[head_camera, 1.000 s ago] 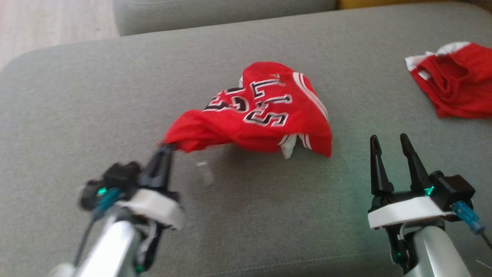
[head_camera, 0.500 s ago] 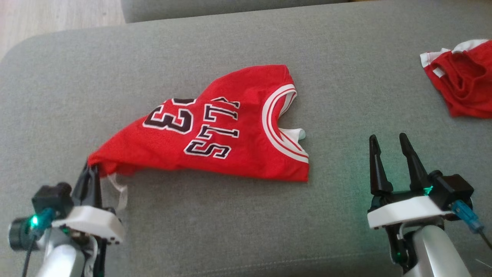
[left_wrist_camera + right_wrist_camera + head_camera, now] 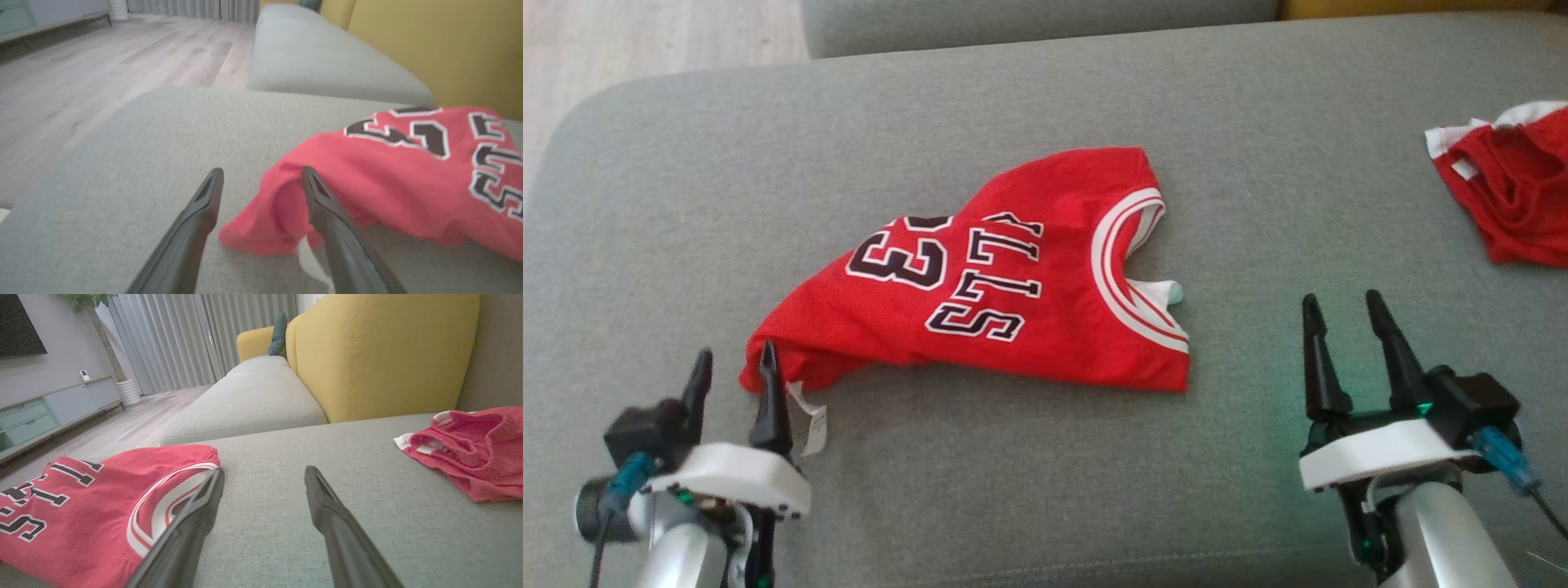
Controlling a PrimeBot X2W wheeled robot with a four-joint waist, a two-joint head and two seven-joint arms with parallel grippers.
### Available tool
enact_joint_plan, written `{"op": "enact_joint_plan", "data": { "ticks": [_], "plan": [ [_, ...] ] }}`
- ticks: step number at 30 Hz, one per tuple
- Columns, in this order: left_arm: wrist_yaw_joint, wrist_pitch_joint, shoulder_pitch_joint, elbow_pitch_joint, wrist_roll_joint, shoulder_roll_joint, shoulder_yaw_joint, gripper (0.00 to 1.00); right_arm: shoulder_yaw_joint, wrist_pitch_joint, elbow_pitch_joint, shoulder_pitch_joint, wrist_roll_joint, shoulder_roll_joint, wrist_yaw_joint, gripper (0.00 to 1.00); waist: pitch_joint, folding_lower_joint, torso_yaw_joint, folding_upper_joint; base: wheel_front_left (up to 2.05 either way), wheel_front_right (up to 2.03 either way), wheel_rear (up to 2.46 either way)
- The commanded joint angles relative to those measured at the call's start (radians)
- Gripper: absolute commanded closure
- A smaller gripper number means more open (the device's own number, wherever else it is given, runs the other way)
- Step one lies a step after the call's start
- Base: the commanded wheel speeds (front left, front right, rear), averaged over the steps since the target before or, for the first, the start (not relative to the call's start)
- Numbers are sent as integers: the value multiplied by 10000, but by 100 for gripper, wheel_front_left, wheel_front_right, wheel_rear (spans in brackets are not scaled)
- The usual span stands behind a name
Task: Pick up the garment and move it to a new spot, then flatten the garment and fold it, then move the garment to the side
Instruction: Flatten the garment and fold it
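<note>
Your left tool (image 3: 735,351), at the lower left, stands open and grips nothing, its right-hand finger right at the corner of the red jersey (image 3: 1013,302). The jersey lies rumpled mid-frame on the grey sofa cushion (image 3: 1045,490), with a white label (image 3: 813,425) poking out beside that finger. Your right tool (image 3: 1341,298), lower right, is open too, apart from the collar. Another red garment (image 3: 1511,196) sits bunched at the upper right edge.

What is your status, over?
Left gripper open at jersey corner. Right gripper open, empty. Jersey rumpled on cushion. Other red garment far right, apart.
</note>
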Motion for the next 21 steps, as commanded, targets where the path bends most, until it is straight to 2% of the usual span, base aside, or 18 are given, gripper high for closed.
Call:
{"op": "enact_joint_plan", "data": {
  "ticks": [1, 9, 17, 21],
  "plan": [
    [-61, -125, -254, -550, 146, 52, 536, 0, 326, 70, -224, -264, -86, -39, 65, 0, -56, 0, 109, 0, 0, 0, 0],
    [-554, -128, 212, -1568, 691, -884, 405, 0, 1104, 575, 150, -250, -14, -39, 65, 0, 55, 0, 601, 0, 0, 0, 0],
    [-933, -129, 162, -1625, 1043, -1345, 157, 0, 2033, 858, 639, -441, -42, -39, 65, 0, 270, 0, 943, 0, 0, 0, 0],
    [-1078, -129, 86, -1628, 1175, -1525, 57, 0, 2206, 867, 1053, -853, -518, -39, 65, 0, 397, 0, 1134, 0, 0, 0, 0]
  ]
}}
